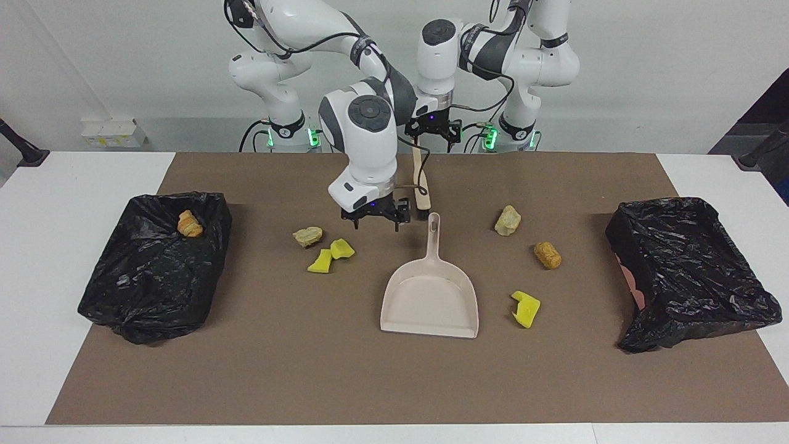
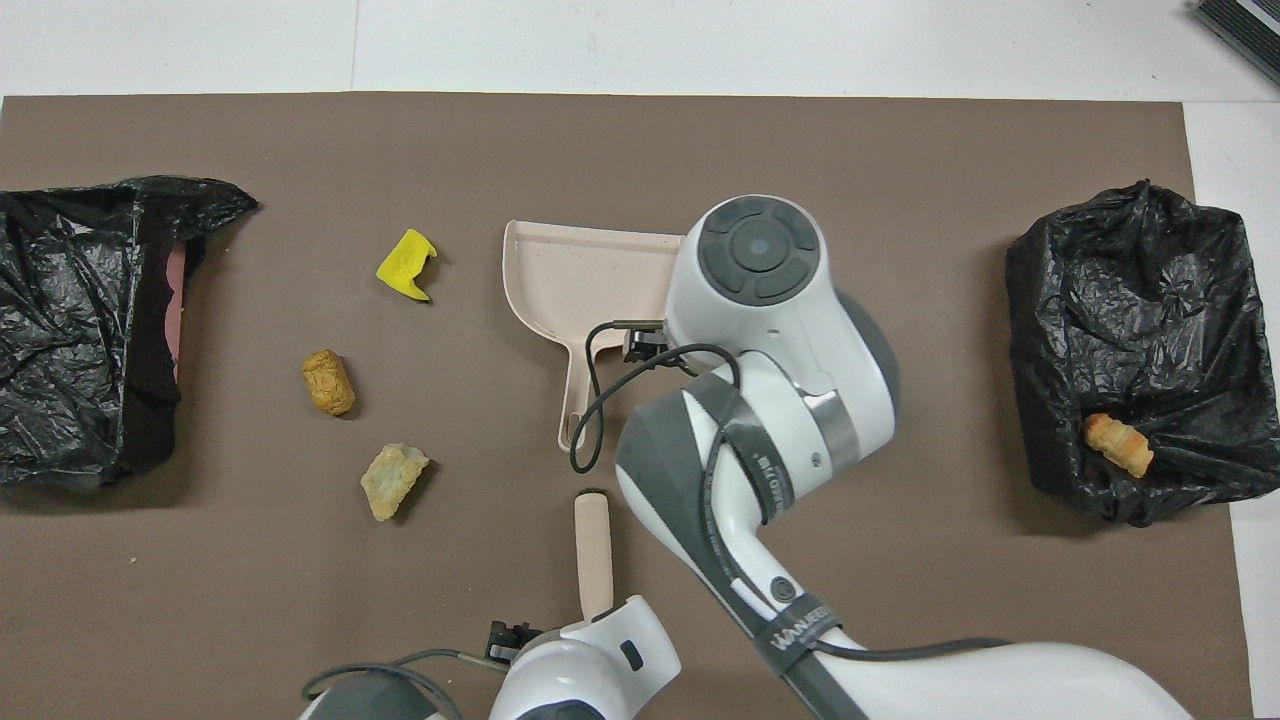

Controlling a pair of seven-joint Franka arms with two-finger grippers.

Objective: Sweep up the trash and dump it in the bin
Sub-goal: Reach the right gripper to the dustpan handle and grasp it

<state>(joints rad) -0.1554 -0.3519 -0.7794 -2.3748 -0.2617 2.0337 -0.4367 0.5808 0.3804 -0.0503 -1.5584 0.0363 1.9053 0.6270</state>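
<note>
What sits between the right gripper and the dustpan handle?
Nothing visible. The right gripper hangs open over the mat beside the dustpan handle, with bare mat between them. The brush lies nearer the robots, under the open left gripper, clear of that path.
</note>
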